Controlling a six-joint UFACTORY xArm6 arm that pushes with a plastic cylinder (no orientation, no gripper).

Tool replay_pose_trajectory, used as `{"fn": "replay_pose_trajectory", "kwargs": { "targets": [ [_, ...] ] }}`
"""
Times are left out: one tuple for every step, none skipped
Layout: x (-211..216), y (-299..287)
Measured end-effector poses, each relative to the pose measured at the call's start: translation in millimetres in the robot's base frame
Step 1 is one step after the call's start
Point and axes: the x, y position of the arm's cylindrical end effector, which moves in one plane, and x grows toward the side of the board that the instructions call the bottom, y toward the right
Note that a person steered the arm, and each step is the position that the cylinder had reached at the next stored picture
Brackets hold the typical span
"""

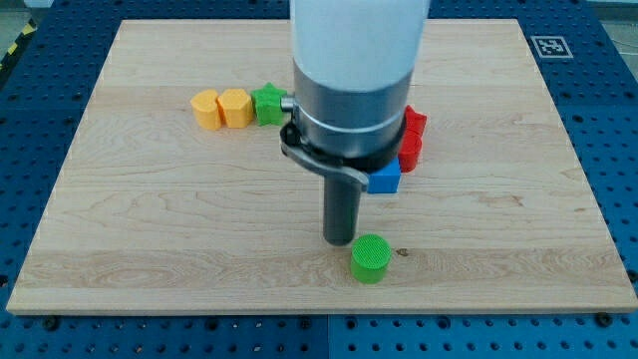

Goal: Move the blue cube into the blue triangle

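The blue cube [386,179] lies right of the board's middle, partly hidden behind the arm. Two red blocks [413,137] sit just above and to its right, touching or nearly touching it. No blue triangle shows; the arm's wide body covers the area above the cube. My tip [340,241] rests on the board below and to the left of the blue cube, apart from it. A green cylinder [371,259] lies just below and to the right of the tip.
Two yellow blocks [221,108] and a green star [268,103] stand in a row at the upper left. The wooden board [150,229] lies on a blue perforated table. A marker tag [548,46] is at the board's upper right corner.
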Motion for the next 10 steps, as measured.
{"fn": "replay_pose_trajectory", "kwargs": {
  "targets": [
    [-34.7,-11.5],
    [-54.0,-11.5],
    [-55.3,-11.5],
    [-59.9,-15.7],
    [-86.8,-17.4],
    [-104.8,-17.6],
    [-120.2,-17.6],
    [-131.2,-17.6],
    [-131.9,-17.6],
    [-111.8,-17.6]
  ]
}}
